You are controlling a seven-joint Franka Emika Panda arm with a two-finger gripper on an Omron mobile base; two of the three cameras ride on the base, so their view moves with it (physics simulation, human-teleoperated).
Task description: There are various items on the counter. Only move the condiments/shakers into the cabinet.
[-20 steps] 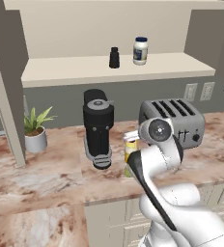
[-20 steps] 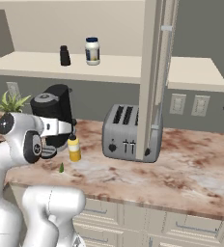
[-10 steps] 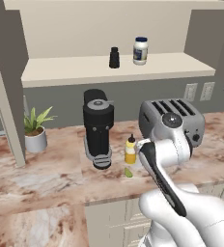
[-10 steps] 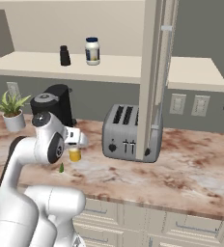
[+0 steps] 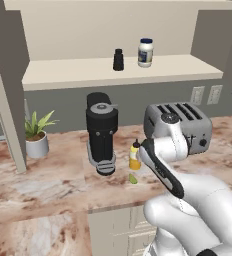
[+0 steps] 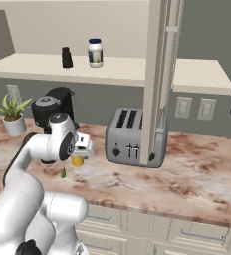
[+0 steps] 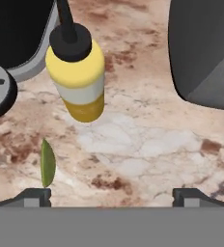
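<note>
The yellow squeeze bottle (image 7: 77, 72) with its black nozzle stands on the counter (image 7: 147, 140), between the coffee machine and the toaster. My gripper (image 7: 113, 197) is open just short of the bottle, which lies ahead and a little to the left, outside the jaws. In the base views my hand hangs low beside the bottle (image 5: 134, 156) (image 6: 77, 161). The black shaker (image 5: 118, 59) (image 6: 66, 57) and the white jar with the blue lid (image 5: 145, 52) (image 6: 94, 53) stand on the cabinet shelf (image 5: 88, 72) (image 6: 127, 72).
The black coffee machine (image 5: 102, 131) (image 7: 17, 34) is left of the bottle and the silver toaster (image 5: 185, 122) (image 7: 205, 48) is to its right. A tiny green piece (image 7: 47, 163) (image 5: 133, 178) lies before the bottle. A potted plant (image 5: 36, 132) is far left. An open cabinet door (image 6: 160, 74) hangs above the toaster.
My arm has bent forward and the hand has shifted slightly beside the yellow bottle. The jaws stay open. Nothing on the counter has moved.
</note>
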